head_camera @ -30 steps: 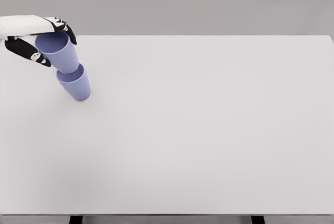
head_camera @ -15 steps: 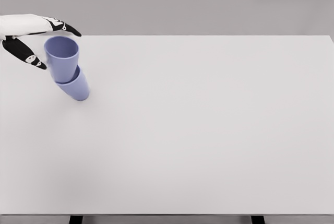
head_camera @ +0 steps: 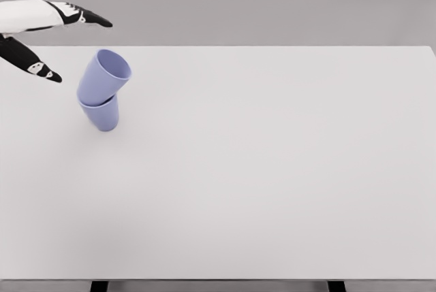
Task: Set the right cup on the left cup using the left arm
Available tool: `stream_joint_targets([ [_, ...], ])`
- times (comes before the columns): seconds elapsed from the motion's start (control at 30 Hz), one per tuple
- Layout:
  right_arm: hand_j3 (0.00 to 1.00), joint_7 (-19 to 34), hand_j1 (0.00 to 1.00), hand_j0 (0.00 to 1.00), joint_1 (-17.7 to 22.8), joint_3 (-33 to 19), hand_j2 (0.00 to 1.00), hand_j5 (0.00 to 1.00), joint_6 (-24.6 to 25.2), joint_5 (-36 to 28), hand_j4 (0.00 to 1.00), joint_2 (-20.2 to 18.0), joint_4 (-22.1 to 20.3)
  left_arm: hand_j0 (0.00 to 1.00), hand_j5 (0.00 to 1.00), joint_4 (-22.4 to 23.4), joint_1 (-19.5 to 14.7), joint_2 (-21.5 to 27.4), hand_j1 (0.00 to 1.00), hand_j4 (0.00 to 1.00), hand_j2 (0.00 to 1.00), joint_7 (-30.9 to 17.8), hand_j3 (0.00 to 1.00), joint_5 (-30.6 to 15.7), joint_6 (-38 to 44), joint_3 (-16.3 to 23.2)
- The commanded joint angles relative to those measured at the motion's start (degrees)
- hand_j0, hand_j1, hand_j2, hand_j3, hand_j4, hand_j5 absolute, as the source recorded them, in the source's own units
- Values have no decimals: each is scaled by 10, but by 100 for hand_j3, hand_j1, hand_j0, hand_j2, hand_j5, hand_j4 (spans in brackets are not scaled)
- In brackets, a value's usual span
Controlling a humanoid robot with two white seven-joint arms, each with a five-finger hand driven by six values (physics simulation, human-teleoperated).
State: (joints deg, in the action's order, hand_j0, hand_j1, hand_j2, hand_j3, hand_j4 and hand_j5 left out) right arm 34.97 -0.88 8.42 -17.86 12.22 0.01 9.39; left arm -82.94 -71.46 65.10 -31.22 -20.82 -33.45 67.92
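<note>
Two lavender cups stand stacked at the table's far left. The lower cup (head_camera: 102, 114) rests on the white table (head_camera: 272, 169). The upper cup (head_camera: 103, 77) sits in its mouth and tilts to the right, its opening facing up and right. My left hand (head_camera: 65, 40) hovers up and to the left of the stack, open, with fingers spread and touching neither cup. The right arm does not show.
The table's far edge runs just behind the stack. The left edge lies close to the hand. Two dark table legs (head_camera: 99, 285) peek out at the bottom.
My left hand let go of the upper cup, spread its fingers and drew back up and left. The freed cup settled into the lower one and tipped to the right.
</note>
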Motion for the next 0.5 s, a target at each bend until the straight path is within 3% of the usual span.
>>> stream_joint_targets([
  [0.0,100,0,100,100,0,-1,100,100,-1,1,100,0,0,100,100,-58,0,27,100,100,100,1,100,-69,-16,-25],
  [0.23,100,0,100,100,0,0,100,100,-1,1,100,0,0,100,100,-132,4,47,100,100,100,0,100,-99,-16,-29],
  [0.4,100,0,100,100,0,0,100,100,-1,1,100,0,0,100,100,-181,93,41,100,100,100,-2,100,-98,-16,-47],
  [0.47,100,0,100,100,0,0,100,100,-1,1,100,0,0,100,100,-181,95,39,100,100,100,-2,100,-99,-16,-56],
])
